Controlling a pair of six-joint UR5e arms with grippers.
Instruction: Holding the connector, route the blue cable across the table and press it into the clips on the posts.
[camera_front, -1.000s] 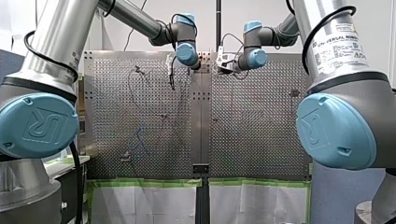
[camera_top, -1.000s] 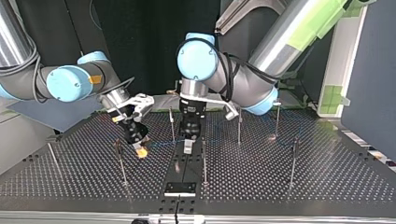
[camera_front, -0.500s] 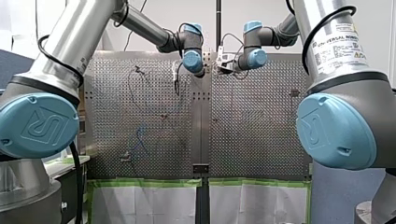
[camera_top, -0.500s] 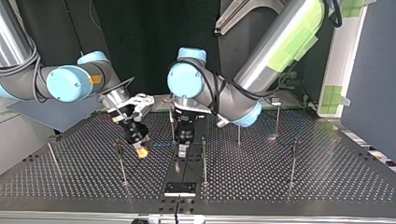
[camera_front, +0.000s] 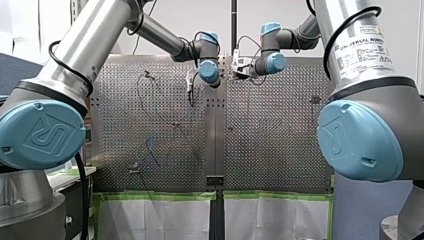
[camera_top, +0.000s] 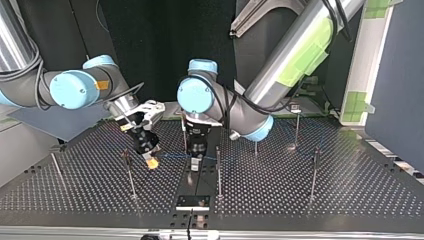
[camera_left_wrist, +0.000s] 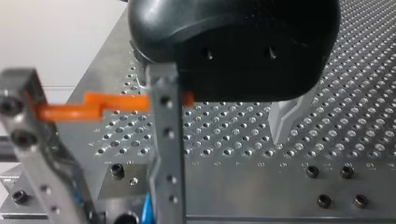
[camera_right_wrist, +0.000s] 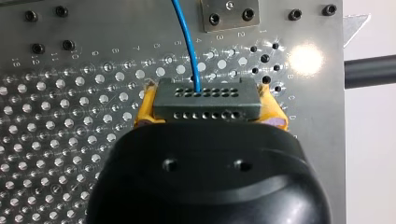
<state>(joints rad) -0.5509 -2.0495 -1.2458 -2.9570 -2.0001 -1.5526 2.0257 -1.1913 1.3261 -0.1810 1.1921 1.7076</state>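
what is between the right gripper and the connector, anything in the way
Nothing visible. In the right wrist view the right gripper is shut on the connector, its yellow pads touching it on both sides, and the blue cable runs out of the connector's face ahead of the gripper.

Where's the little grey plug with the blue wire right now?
The grey connector is clamped between the yellow pads of my right gripper, left of centre in the top view, down near the perforated table and beside a thin post.
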